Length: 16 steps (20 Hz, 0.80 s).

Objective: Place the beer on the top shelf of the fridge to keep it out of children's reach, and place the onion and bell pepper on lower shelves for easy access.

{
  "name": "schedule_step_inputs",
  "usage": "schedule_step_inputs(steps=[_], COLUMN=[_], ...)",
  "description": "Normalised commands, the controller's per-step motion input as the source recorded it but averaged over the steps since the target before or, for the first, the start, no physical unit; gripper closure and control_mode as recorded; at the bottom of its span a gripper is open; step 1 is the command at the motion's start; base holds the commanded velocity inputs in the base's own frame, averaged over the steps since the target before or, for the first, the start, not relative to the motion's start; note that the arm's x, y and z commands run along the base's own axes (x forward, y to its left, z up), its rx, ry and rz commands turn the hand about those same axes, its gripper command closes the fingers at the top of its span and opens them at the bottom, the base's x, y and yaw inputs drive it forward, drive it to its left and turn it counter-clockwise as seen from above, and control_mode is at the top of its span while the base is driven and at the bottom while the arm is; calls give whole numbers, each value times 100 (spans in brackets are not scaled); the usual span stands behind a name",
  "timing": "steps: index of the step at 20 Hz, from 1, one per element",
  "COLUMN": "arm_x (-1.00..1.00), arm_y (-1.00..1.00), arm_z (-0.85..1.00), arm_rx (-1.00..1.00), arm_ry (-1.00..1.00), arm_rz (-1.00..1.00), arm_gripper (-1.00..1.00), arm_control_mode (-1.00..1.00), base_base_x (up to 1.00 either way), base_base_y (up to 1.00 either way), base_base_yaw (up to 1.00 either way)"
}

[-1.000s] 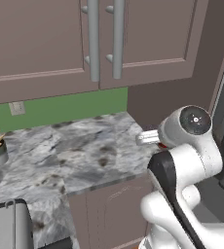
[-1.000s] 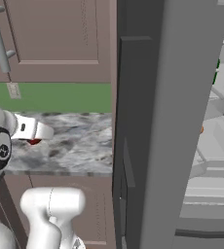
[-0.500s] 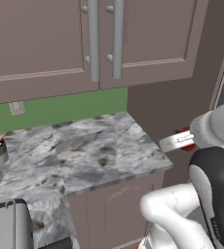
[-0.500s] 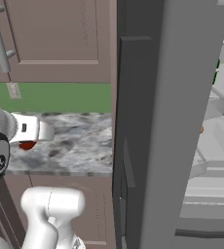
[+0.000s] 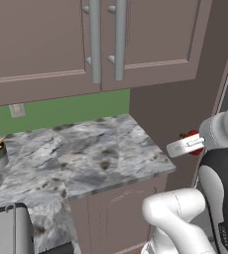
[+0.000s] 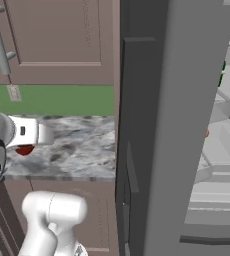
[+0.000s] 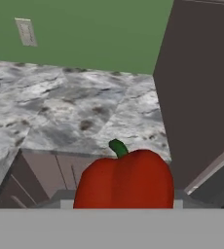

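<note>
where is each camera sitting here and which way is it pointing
Left base view: behind the arm to its left, facing the marble counter and wooden cupboards; the white arm rises lower right, the gripper carrying the bell pepper.
Right base view: behind to its right, facing the fridge door's edge; arm lower left.
Hand view: on the hand, looking along the gripper past the pepper at the counter.
All three share the pepper, counter and green wall.

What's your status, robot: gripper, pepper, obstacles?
Gripper shut on bell pepper, held off the counter's right edge. Fridge door edge stands between arm and shelves.
</note>
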Motion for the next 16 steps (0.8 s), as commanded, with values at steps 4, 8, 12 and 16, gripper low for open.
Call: schedule_step_inputs(steps=[4,8,12,16], arm_x=[0,0,0,0], arm_y=[0,0,0,0], arm_z=[1,0,0,0], arm_rx=[0,0,0,0], arm_ry=[0,0,0,0], arm_rz=[0,0,0,0], arm_gripper=[100,100,100,100], arm_control_mode=[100,100,100,100], base_base_x=[-5,-56,-97,-100], base_base_y=[0,0,0,0], base_base_yaw=[0,0,0,0])
